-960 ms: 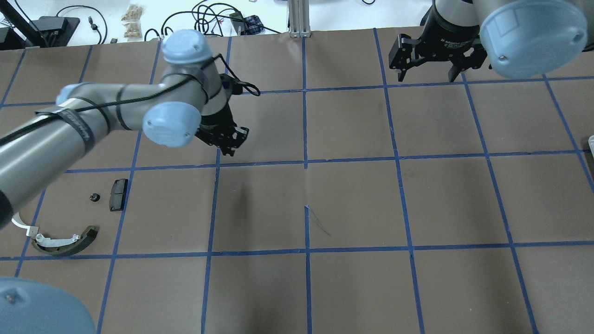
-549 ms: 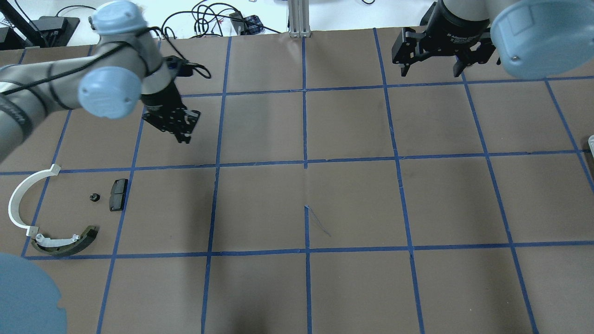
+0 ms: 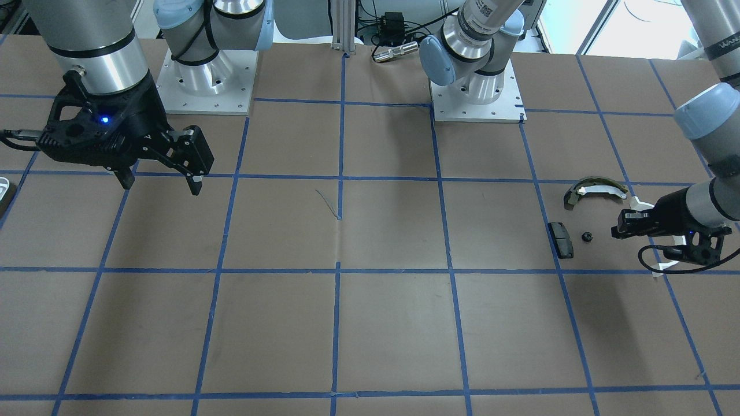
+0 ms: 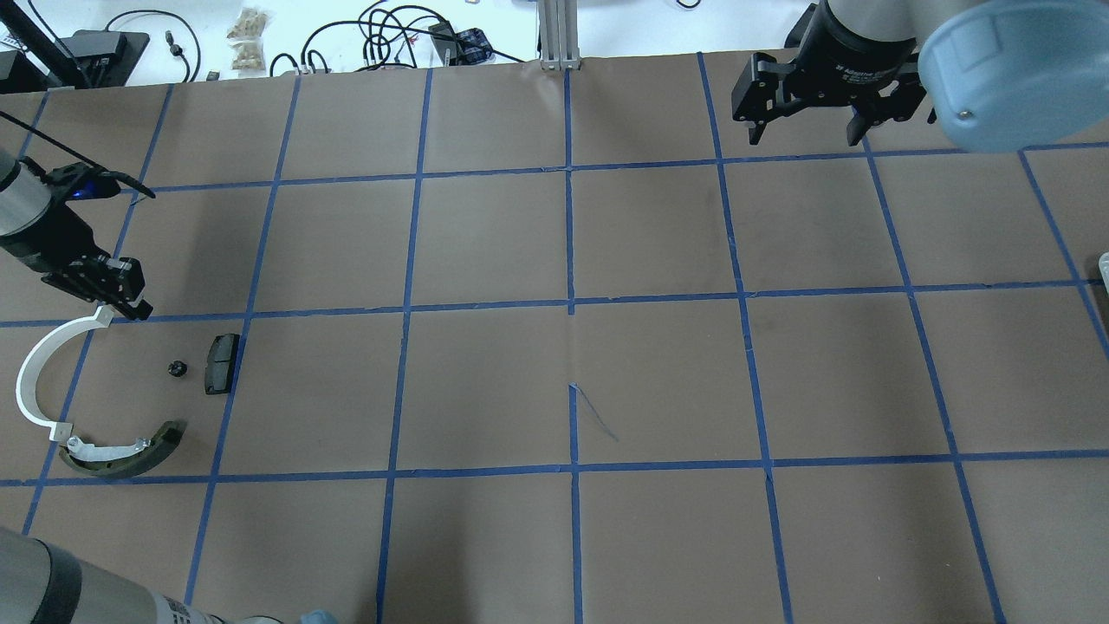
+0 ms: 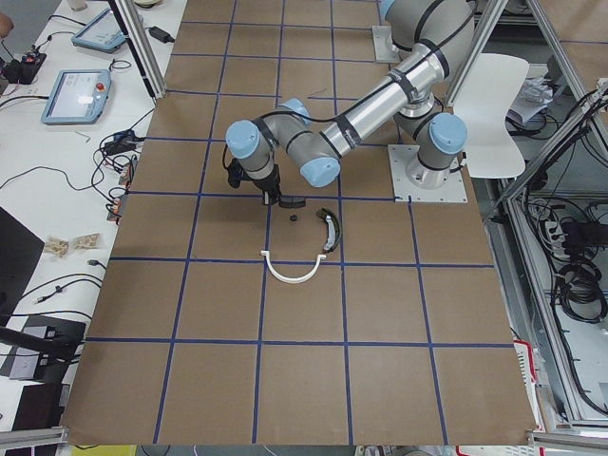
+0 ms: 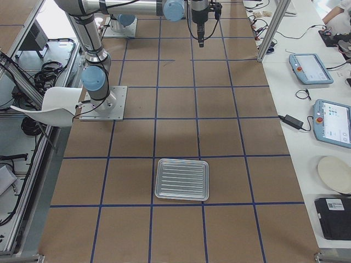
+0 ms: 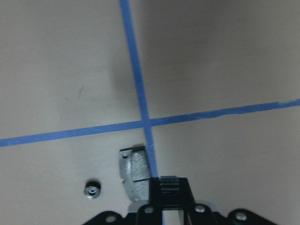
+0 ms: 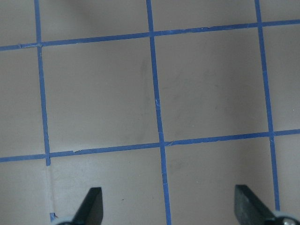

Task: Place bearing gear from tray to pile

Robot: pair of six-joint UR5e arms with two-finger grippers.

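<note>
The bearing gear (image 4: 177,368), small and black, lies on the table beside the black pad (image 4: 221,362); it also shows in the front view (image 3: 587,236) and the left wrist view (image 7: 92,190). The pile holds the pad, a white half-ring (image 4: 33,381) and an olive shoe (image 4: 121,452). My left gripper (image 4: 132,303) is nearly shut, just above the half-ring's far end; its fingers (image 7: 168,188) are slightly apart. My right gripper (image 4: 801,132) is open and empty at the far right. The ridged silvery tray (image 6: 182,179) looks empty; only a sliver (image 4: 1105,264) shows overhead.
Brown paper with a blue tape grid covers the table (image 4: 572,381). Cables and small items lie beyond its far edge (image 4: 381,35). The two arm bases (image 3: 205,75) stand on the robot's side. Tablets lie on the side bench (image 6: 332,118).
My left arm has swung left from the table's left-middle to the pile, uncovering the white half-ring. My right gripper has shifted slightly away. The gear, pad and shoe have not moved.
</note>
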